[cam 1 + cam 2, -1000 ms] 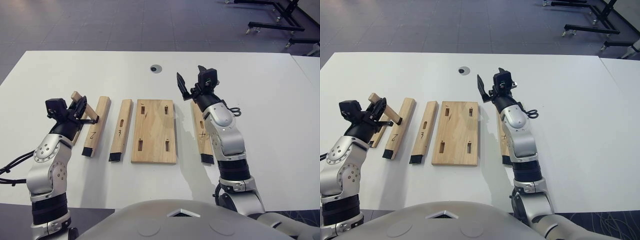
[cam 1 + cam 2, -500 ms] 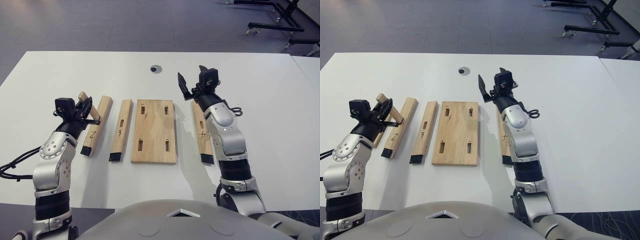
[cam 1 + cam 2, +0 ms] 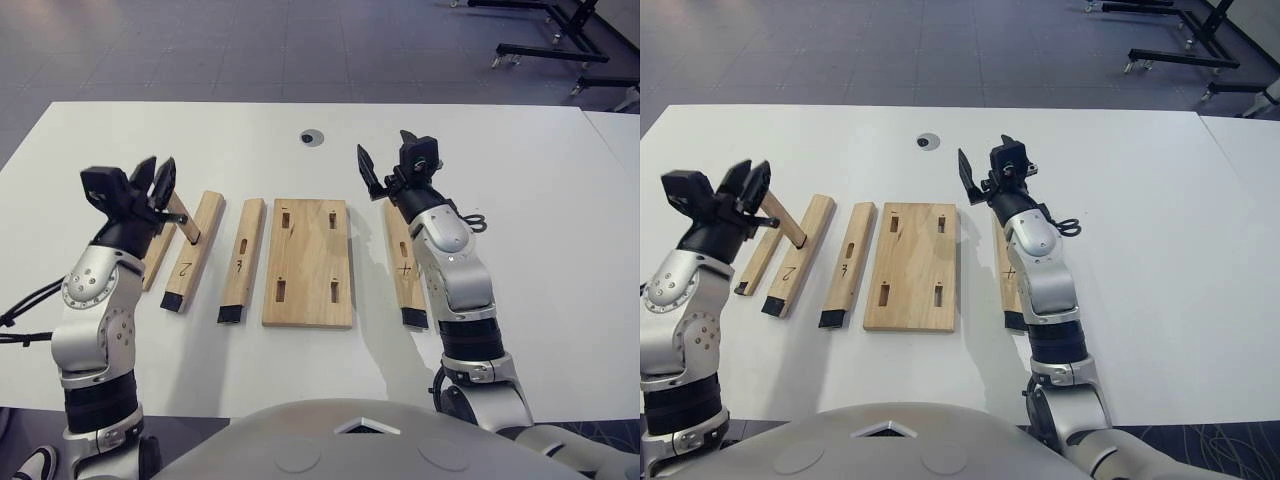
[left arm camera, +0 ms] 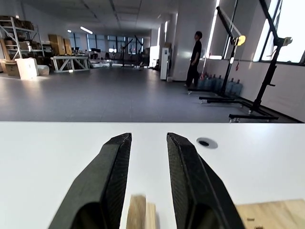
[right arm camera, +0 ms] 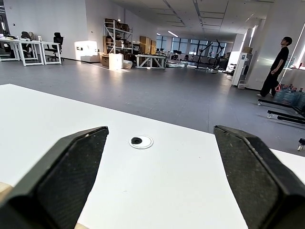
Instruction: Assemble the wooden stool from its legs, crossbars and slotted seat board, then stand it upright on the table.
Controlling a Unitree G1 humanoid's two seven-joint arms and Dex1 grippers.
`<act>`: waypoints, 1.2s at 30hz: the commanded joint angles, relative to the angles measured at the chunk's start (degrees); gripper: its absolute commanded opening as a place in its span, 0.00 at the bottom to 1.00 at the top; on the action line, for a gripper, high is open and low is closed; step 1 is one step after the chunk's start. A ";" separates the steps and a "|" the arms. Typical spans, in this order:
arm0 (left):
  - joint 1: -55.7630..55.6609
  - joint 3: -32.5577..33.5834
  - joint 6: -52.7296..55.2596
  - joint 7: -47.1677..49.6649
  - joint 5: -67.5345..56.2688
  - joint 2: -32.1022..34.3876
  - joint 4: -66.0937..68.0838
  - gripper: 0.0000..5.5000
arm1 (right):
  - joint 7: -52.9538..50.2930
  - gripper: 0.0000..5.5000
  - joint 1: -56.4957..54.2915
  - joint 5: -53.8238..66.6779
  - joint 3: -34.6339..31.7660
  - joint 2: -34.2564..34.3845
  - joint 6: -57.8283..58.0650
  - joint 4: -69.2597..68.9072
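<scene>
Left end effector (image 3: 155,181), mid-left of frame: fingers slightly apart, released, just above the crossbar (image 3: 184,219), which stands up with one end in the marked leg (image 3: 192,252). Second leg (image 3: 243,258) sits beside it. Seat board (image 3: 308,262) lies flat at the centre of the desk (image 3: 530,210). Right end effector (image 3: 385,162) is spread wide and empty, over the rightmost leg (image 3: 401,262).

You've got a wide white table (image 3: 520,150) in front of you, with a round cable port (image 3: 312,137) set near its far edge. Beyond it a grey tiled floor (image 3: 250,50) runs off, and black wheeled stand bases (image 3: 560,50) are parked at the far right. From the wrists it's a big open hall: shelving (image 5: 114,33) with cardboard boxes (image 5: 116,61) beside it, white desks (image 5: 28,47) against a pale wall, strip lights (image 4: 86,30) overhead, bright windows (image 4: 290,28), and water bottles (image 4: 224,86) lined along the wall.
</scene>
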 commanded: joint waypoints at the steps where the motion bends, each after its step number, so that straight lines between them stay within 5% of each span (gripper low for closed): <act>1: -4.29 0.87 3.79 1.88 -1.79 1.19 -2.38 0.24 | -1.02 0.74 -0.21 -0.35 -1.23 0.09 -1.73 0.86; 20: -22.26 -0.01 9.63 0.52 -2.34 6.24 10.16 0.24 | -1.30 0.74 -1.60 0.30 -1.97 1.33 -2.47 1.59; 30: -8.91 -6.99 5.80 -1.26 6.64 4.73 20.20 0.24 | -0.37 0.74 -1.86 0.47 -2.44 0.86 -0.77 1.13; 36: -10.81 -7.09 2.75 -1.42 7.18 3.66 23.60 0.24 | -0.10 0.74 -3.51 1.02 -3.10 0.54 -0.27 1.44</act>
